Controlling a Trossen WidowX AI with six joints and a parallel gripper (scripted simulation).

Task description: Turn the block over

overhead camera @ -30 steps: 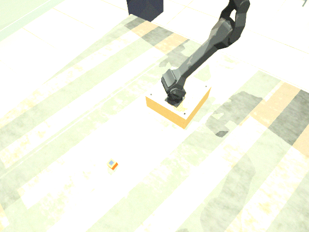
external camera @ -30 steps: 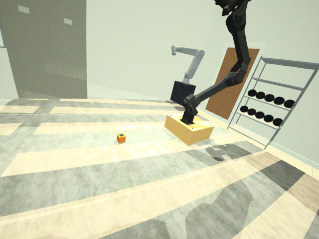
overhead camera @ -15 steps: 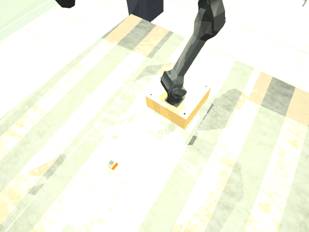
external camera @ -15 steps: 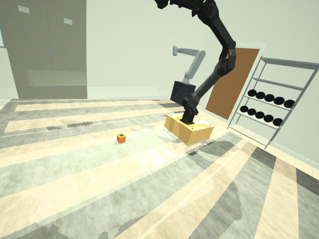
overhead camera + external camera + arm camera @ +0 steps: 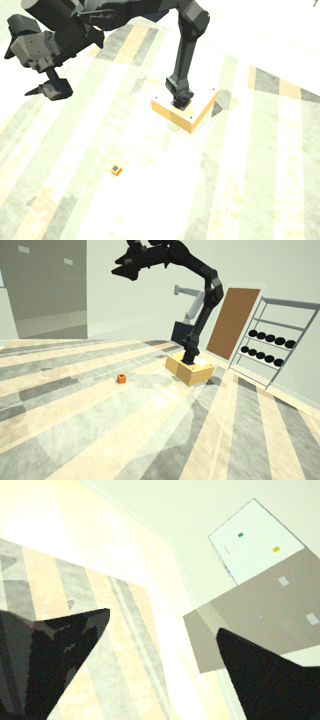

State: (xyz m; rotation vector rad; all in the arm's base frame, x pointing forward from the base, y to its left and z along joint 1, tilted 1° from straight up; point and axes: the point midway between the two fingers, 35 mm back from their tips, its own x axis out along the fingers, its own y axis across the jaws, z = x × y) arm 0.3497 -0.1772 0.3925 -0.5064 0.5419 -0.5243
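A small orange block (image 5: 119, 171) (image 5: 121, 379) rests flat on the striped table surface (image 5: 155, 196) (image 5: 144, 420). Its marked side, with a dark blue square, faces up. My gripper (image 5: 14, 76) (image 5: 113, 267) (image 5: 164, 623) is open and empty, its two dark fingers wide apart. It is high above the surface, well away from the block, and points roughly sideways towards the left in the top and exterior views. The block does not show in the wrist view.
The arm's base stands on a yellow-orange box (image 5: 180, 123) (image 5: 189, 376), right of the block and farther back. In the exterior view, a grey arm (image 5: 195, 306), a brown door (image 5: 233, 322) and a rack (image 5: 279, 325) with black round items stand in the background.
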